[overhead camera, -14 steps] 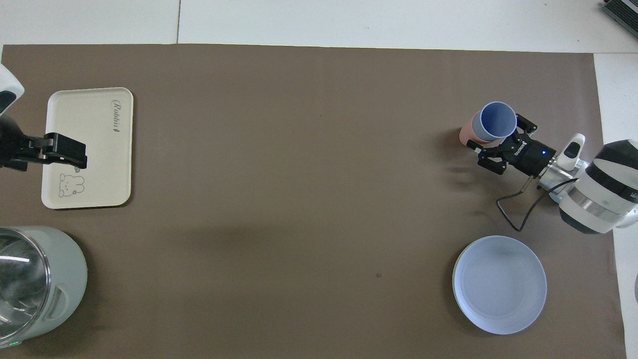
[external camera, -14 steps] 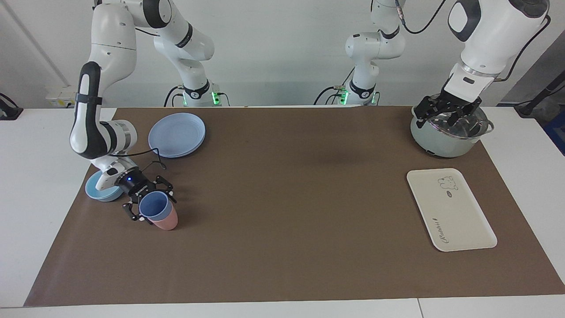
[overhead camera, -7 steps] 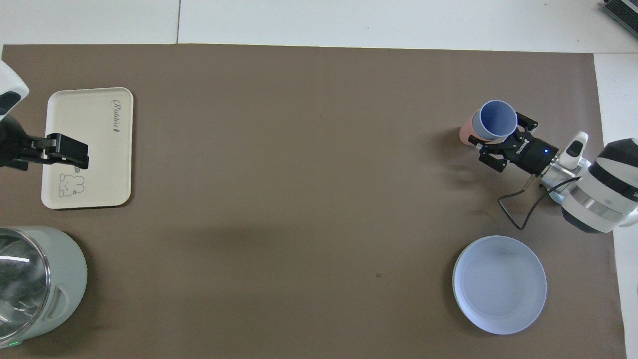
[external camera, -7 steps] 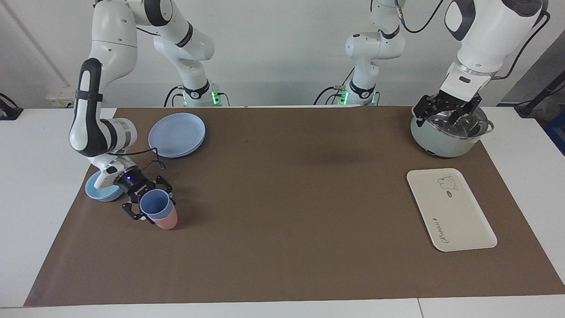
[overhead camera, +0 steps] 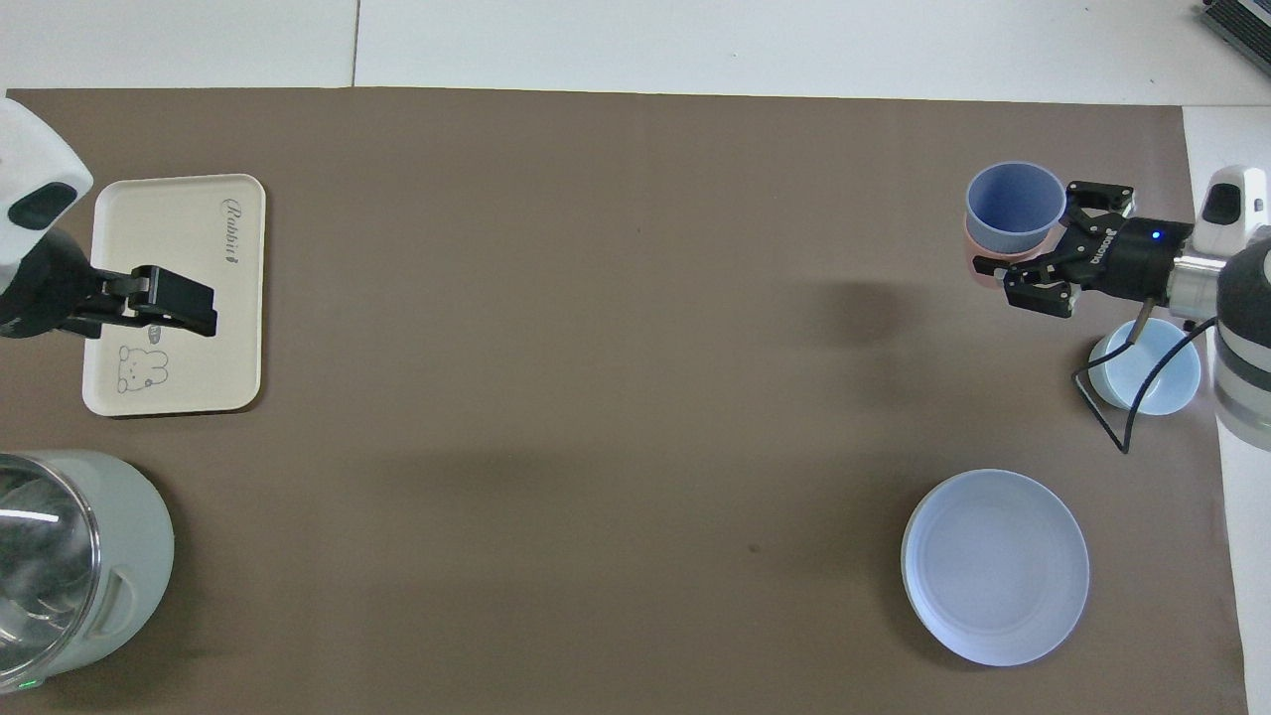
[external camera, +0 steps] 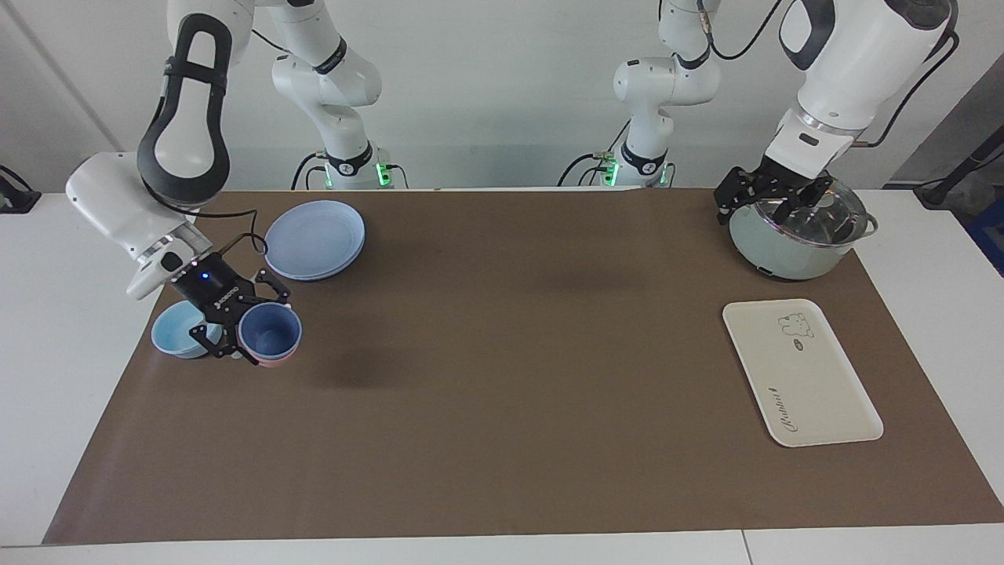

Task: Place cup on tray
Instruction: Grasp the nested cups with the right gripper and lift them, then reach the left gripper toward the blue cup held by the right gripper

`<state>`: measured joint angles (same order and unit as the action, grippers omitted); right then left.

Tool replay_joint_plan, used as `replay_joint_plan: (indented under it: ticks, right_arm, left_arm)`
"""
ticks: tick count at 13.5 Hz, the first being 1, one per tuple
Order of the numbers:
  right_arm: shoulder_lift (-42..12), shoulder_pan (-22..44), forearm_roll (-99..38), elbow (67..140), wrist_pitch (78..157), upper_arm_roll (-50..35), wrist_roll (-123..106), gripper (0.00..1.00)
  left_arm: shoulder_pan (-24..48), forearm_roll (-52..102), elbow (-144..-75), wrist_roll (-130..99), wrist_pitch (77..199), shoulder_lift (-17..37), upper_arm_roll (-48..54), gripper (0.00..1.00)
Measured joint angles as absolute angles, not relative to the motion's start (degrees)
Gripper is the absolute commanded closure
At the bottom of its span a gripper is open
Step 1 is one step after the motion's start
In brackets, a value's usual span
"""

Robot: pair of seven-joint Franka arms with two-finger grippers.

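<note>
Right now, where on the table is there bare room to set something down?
The widest bare stretch of brown mat lies between the blue plate and the tray. The tray's own surface is bare. It is crowded at the right arm's end: light-blue bowl, plate, and the right pincer holding the stacked cups.

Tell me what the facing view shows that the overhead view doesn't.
Only the facing view shows both arm bases and the pot's whole lid. Both views show the tray's script sideways. Both show the right pincer shut on the blue cup, nested in a pink cup, and the left pincer up high.
</note>
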<state>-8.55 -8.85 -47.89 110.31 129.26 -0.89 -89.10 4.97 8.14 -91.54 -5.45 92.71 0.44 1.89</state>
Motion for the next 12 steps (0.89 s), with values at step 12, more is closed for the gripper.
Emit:
replay_joint_plan:
  ticks: [12]
  right_arm:
    - [-3.92, 15.86, -6.49, 103.04, 121.01, -1.73, -44.08, 1.0]
  left_arm:
    - [27.38, 45.27, -96.74, -18.54, 136.15, 11.71, 2.49, 0.08]
